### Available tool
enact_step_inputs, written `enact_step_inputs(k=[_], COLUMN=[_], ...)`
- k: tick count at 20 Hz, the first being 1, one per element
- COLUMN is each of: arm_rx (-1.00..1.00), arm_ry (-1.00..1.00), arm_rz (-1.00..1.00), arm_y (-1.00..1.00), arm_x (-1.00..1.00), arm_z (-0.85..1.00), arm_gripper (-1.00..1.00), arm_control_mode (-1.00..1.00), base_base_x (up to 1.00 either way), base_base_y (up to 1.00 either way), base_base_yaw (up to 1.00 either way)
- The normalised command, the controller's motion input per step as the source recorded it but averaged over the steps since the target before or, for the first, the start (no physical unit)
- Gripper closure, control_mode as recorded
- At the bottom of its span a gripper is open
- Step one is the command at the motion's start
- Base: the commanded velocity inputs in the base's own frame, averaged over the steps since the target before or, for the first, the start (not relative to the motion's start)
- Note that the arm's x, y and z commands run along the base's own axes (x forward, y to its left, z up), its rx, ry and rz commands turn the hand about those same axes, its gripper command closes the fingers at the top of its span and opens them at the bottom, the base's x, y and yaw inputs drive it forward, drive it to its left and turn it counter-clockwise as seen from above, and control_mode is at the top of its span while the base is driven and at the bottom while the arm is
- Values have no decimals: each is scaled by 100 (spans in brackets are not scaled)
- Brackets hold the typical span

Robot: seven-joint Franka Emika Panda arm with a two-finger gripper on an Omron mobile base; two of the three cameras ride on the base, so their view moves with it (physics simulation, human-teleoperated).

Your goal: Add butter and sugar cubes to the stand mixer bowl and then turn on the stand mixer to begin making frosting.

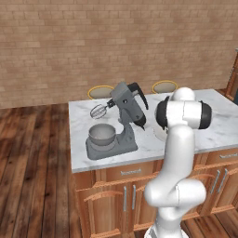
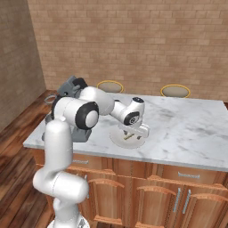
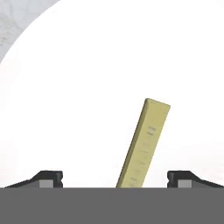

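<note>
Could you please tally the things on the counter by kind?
Mixer: 1
Mixer bowl: 1
White plate: 1
Butter stick: 1, lying on the plate
Total: 4

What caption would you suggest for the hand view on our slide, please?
Open fingers straddle the butter lying on a white plate.

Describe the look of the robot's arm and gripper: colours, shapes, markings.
The arm is glossy white, built of rounded tubular links with bulbous joints; black bands and dark caps mark the joints. The gripper has a pale grey-white body. Its two fingertips are small, dark and blocky with lighter grey faces. No cables or lettering are visible.
</note>
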Motion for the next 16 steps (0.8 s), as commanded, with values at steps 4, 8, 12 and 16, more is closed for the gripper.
enact_step_inputs(k=[4,8,12,16], arm_rx=[0,0,0,0], arm_ry=[0,0,0,0], arm_rz=[0,0,0,0], arm_y=[10,16,2,0], arm_x=[0,0,0,0], arm_z=[-34,-36,-36,-36], arm_gripper=[100,100,100,100], arm_control_mode=[-100,-100,-100,-100], base_base_x=[0,0,0,0], base_base_y=[0,0,0,0], base_base_yaw=[0,0,0,0])
